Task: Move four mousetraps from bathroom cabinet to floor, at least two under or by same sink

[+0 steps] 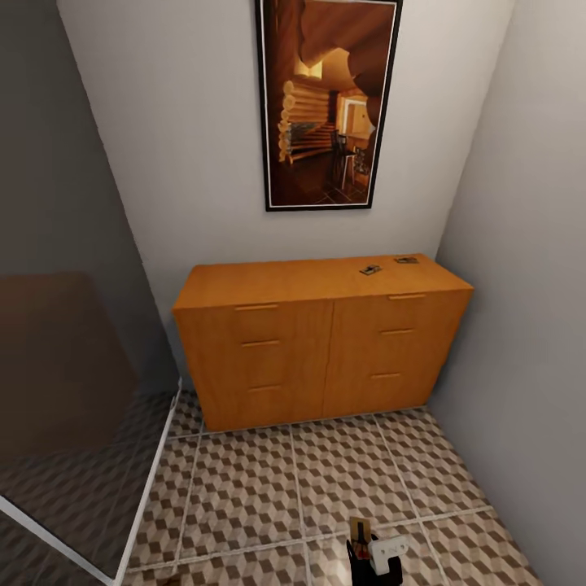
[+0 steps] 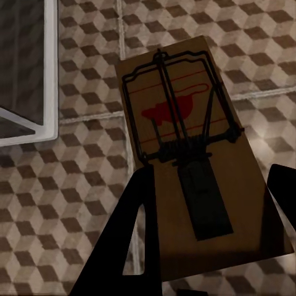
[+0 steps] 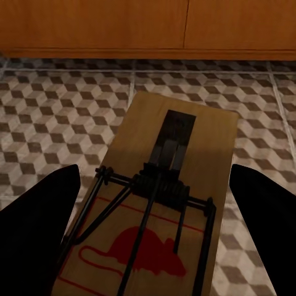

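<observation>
Tan wood fills the space between both sets of jaws: each arm is carrying one mousetrap. In the left wrist view, the left jaws (image 2: pixel 206 231) are clenched on a mousetrap (image 2: pixel 191 148), its dark wire bar and red mouse print facing up, with the bathroom floor (image 2: pixel 86 179) and its cube-pattern tiles below. In the right wrist view, the right jaws (image 3: pixel 151 231) grip a second mousetrap (image 3: pixel 166 203) by its sides, held above the same tiles, with the orange-brown cabinet (image 3: pixel 148 24) just ahead.

Seen from the head view, the cabinet (image 1: pixel 321 350) stands against the back wall under a framed picture (image 1: pixel 325 102). Two more mousetraps remain on its top near the right end, one (image 1: pixel 371 269) slightly nearer than the other (image 1: pixel 406 260).

So the job looks about half under way: two traps lifted, none yet laid down. Next, I judge, the robot must turn away, find the bathroom sink, and set these two on the tiles beside or under it.
</observation>
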